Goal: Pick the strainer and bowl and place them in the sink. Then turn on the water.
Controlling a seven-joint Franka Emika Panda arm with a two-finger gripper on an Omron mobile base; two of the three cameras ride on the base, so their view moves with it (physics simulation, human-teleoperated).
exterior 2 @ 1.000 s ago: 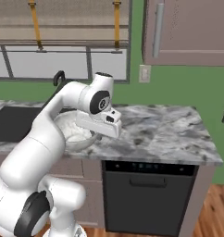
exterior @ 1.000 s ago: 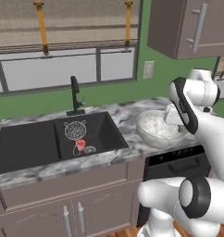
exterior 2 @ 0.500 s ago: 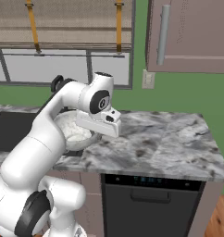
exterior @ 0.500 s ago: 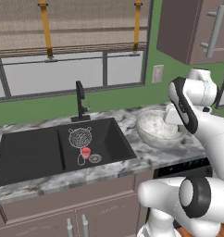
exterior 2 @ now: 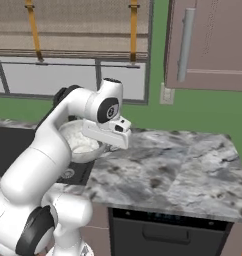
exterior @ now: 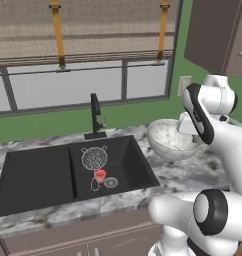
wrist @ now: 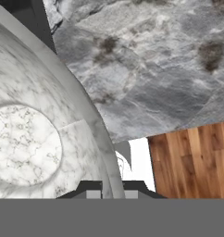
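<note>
Landmark: the sink point(exterior: 33, 175), black, double basin, set in the marble counter point(exterior 2: 173, 165).

Strainer point(exterior: 94, 158): lies on the floor of the sink's right basin, mesh disc toward the faucet point(exterior: 95, 116), wire handle trailing toward the small red cup beside the drain point(exterior: 100, 174). That half of the placing is done.

Bowl point(exterior: 170, 140): carried in the air just beyond the sink's right edge, above the counter, apparently lifted clear of it. In the right base view the bowl point(exterior 2: 80, 140) sits partly behind the arm's forearm. Its mouth faces up and slightly tilted; held by the rim, presumably so the hand stays outside the basin walls on lowering.

Gripper point(wrist: 111, 187): jaws drawn narrow, pinching the bowl's rim; the hand view shows the rim wall point(wrist: 93, 125) running down between the two tips, bowl interior on one side, counter and wood floor point(wrist: 192, 162) on the other.

Judgement: transport phase. Remaining: bring the bowl over the sink, lower it beside or near the strainer, release, then operate the faucet. No stream falls from the spout yet.

Risk: a thin rim pinch could let the bowl rotate in the jaws.
</note>
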